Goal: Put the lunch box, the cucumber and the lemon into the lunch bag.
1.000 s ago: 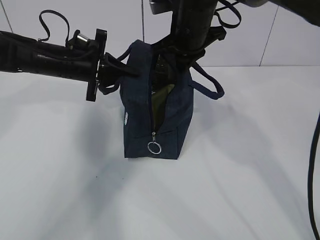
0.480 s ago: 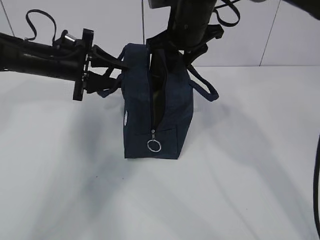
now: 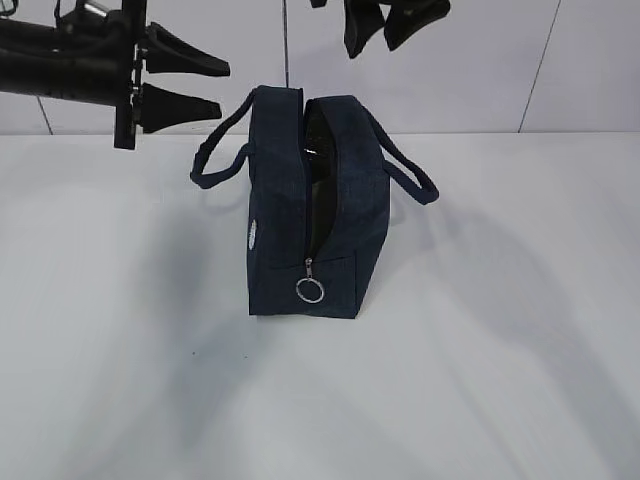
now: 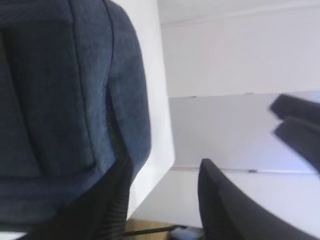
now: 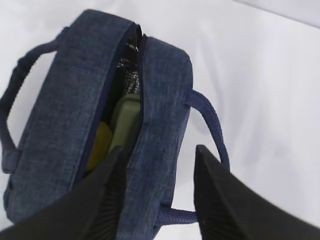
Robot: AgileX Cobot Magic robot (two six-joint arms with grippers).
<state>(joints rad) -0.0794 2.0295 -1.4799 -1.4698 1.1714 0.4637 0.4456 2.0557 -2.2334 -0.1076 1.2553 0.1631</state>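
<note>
We've got the lunch bag (image 3: 305,210) standing upright mid-table (image 3: 500,350), zip split open along the top, ring pull (image 3: 310,291) hanging low on the near end. Peeking down thru the slot in the right wrist view, the lunch box (image 5: 125,122) w/ its sage lid sits inside, and the lemon (image 5: 100,142) is tucked just beside it. Cucumber: can't see it anywhere, prob deeper in the bag, but we can't tell.

Left gripper (image 3: 205,85) hangs up and to the left of the bag, jaws spread, nothing in them. Right gripper (image 3: 385,35) is above the bag, jaws apart too, empty.

Handling-wise, imo the bag's soft fabric, so the walls will flop and the slot narrows if nobody holds it. Loaded, it'll be bottom-heavy. Best grab = the padded handles (image 3: 405,170), one per side; fabric's not slippery. The box lid is hard plastic, smoother.
</note>
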